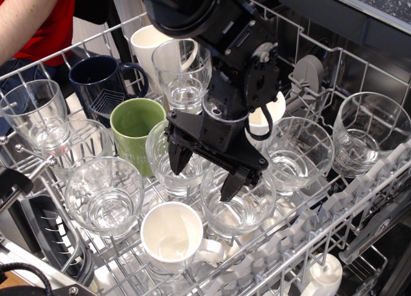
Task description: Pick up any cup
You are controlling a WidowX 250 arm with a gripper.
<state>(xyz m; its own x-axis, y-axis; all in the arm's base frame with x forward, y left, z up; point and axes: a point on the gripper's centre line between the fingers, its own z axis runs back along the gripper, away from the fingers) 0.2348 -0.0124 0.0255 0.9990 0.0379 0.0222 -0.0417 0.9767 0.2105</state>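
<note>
The cup (172, 237) is a glossy white mug with a loop handle on its right. It stands upright in the wire rack (359, 200) at the front centre. My black gripper (205, 172) hangs open and empty just behind and above it. The fingers straddle the rims of two clear glasses (239, 209), and the left fingertip (178, 161) is over a second glass (168, 171). Another white mug (270, 114) is mostly hidden behind my wrist.
A taller white mug (146, 44), a navy mug (101, 83) and a green mug (135, 128) stand at the back left. Clear glasses (106, 196) (371, 130) fill the rack around. A person in red (35, 20) stands at the top left.
</note>
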